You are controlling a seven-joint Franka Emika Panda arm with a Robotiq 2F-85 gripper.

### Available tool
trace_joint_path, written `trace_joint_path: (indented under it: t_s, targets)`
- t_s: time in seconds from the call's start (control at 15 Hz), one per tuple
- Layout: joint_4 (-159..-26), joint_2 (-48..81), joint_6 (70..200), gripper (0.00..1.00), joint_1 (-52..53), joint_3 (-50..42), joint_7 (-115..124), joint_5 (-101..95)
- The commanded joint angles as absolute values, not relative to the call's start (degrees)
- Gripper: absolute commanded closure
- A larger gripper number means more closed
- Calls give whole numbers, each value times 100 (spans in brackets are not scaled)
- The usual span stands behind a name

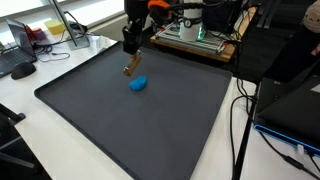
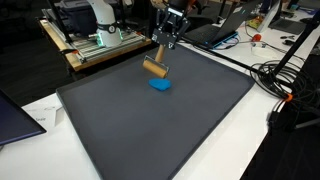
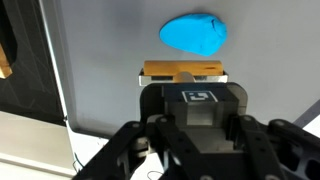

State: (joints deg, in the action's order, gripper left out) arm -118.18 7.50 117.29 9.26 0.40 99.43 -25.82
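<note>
The black jaws are shut tight on the handle of a small light-brown wooden roller (image 3: 183, 71). Just past the roller, a soft blue oval lump (image 3: 194, 33) lies on the big dark grey mat (image 3: 110, 60). The mat covers a white surface (image 1: 62, 55).

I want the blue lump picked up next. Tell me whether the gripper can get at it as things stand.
Probably not for a grasp: the gripper is shut on a wooden roller. The way itself looks free: the blue lump lies close by on the dark mat, with nothing else near it.
</note>
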Motion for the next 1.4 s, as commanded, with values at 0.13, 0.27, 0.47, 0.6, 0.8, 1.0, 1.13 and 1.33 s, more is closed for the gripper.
trace_joint_path:
  t_s: [0.13, 0.27, 0.47, 0.6, 0.8, 1.0, 1.13, 1.33]
  targets:
    - [-11814, 726, 11478, 78, 1174, 365, 10981, -3251]
    - [-11729, 844, 11337, 78, 1258, 452, 11314, -3392]
    - [-11648, 1023, 11133, 78, 1367, 544, 11791, -3573]
    - [-11597, 1159, 11015, 78, 1432, 577, 12049, -3675]
    - [-11489, 1403, 10886, 78, 1537, 592, 12456, -3862]
    - [-11373, 1617, 10790, 78, 1637, 598, 12713, -4015]
    - [-11279, 1710, 10642, 78, 1721, 601, 12812, -4141]
    - [-11116, 1672, 10279, 78, 1822, 653, 12656, -4260]
